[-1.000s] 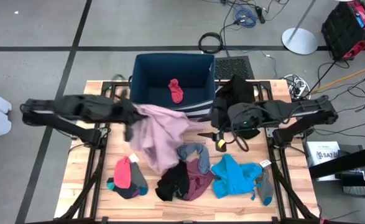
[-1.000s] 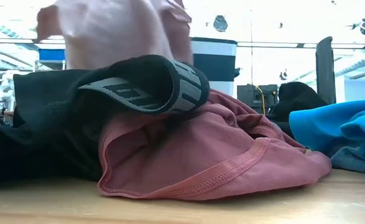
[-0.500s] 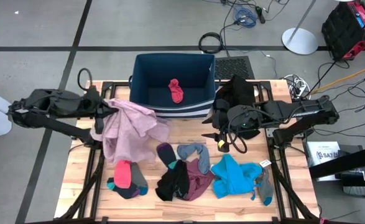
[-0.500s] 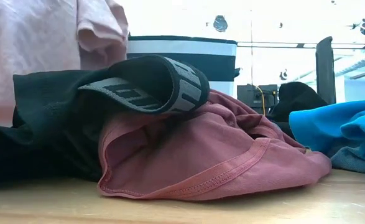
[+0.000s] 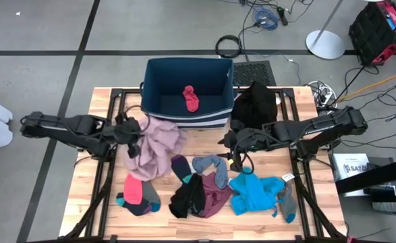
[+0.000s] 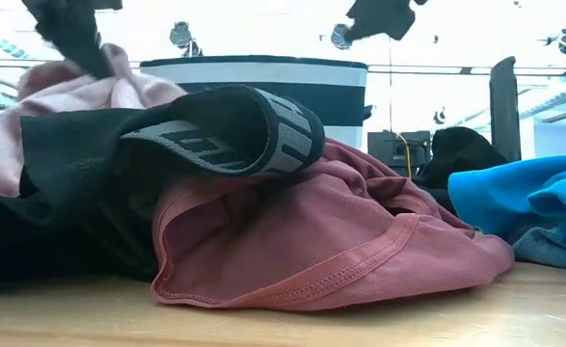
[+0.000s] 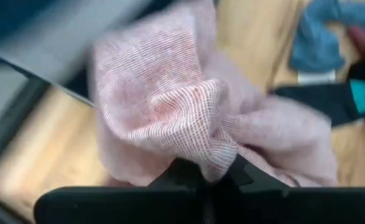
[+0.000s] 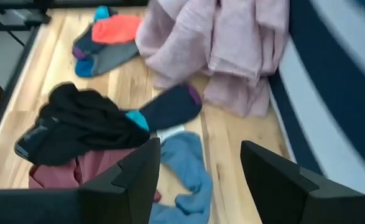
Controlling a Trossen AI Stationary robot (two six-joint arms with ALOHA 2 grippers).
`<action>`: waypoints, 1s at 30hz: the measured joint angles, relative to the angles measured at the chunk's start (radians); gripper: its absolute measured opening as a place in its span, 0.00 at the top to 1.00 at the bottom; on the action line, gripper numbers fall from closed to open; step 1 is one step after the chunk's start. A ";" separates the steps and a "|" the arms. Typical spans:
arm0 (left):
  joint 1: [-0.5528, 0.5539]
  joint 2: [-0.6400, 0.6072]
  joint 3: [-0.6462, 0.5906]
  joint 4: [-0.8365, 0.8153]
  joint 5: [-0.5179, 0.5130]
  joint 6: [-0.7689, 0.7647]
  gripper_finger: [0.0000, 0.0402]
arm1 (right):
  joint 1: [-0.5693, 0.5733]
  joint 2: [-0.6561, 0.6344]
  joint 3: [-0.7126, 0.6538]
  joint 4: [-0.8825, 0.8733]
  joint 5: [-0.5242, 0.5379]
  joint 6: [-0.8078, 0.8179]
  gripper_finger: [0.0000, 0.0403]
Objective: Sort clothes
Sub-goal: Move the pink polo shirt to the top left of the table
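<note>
A: Where does it stand?

B: The left gripper (image 5: 131,137) is pinched tight on a fold of the pink garment (image 5: 156,148), which lies heaped on the table (image 5: 204,138) near the left edge, just in front of the bin (image 5: 156,84). The right gripper (image 5: 233,144) hangs over the middle of the table with its fingers spread and nothing between them.

A: And the rest of the clothes?

B: Along the front edge: a red sock (image 5: 133,187) on a grey one to the left, the black garment (image 5: 186,197) on the maroon one (image 5: 216,193) in the middle, the blue garment (image 5: 257,191) to the right. One red piece (image 5: 191,98) is in the bin already.

A: How should this step go?

B: I'd lift the pink one high enough that its hem clears the dark sock (image 5: 179,167) beside it, so nothing drags along.

A: Anything unclear?

B: Yes. Cloth covers the left fingertips in the wrist view, so how much is caught is hidden. The low view is filled by the black and maroon pile; the table behind it can't be seen.
</note>
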 joint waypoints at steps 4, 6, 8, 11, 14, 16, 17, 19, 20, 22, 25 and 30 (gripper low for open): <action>0.000 0.032 -0.084 0.040 0.093 -0.034 0.94 | 0.000 0.000 -0.031 0.025 0.000 0.027 0.48; 0.000 0.051 -0.117 0.064 0.096 -0.034 0.93 | 0.000 0.000 -0.037 0.048 0.001 0.024 0.48; 0.001 0.068 -0.143 0.097 0.091 -0.033 0.93 | 0.000 0.000 -0.036 0.079 0.001 0.016 0.48; 0.011 0.107 -0.152 0.123 0.055 -0.007 0.93 | 0.000 0.000 -0.036 0.107 0.001 0.003 0.48; 0.022 0.135 -0.147 0.148 0.048 -0.001 0.93 | 0.000 0.000 -0.036 0.107 0.001 0.001 0.48; 0.023 0.139 -0.137 0.183 0.051 -0.001 0.93 | 0.000 0.000 -0.036 0.101 0.001 0.001 0.48; 0.023 0.140 -0.131 0.203 0.060 0.000 0.93 | 0.000 0.000 -0.036 0.099 0.001 0.001 0.48; 0.023 0.142 -0.111 0.201 0.078 0.001 0.92 | 0.000 0.000 -0.036 0.099 0.001 0.003 0.48; 0.023 0.142 -0.093 0.185 0.092 0.001 0.90 | 0.000 0.000 -0.036 0.099 0.001 0.003 0.48; 0.023 0.141 -0.041 0.152 0.110 0.020 0.87 | 0.000 0.000 -0.036 0.098 0.001 0.003 0.48; 0.023 0.141 0.045 0.078 0.112 0.021 0.80 | 0.000 0.000 -0.036 0.098 0.001 -0.003 0.48; 0.023 0.141 0.186 0.031 0.126 0.021 0.69 | -0.002 0.000 -0.036 0.098 0.002 -0.018 0.48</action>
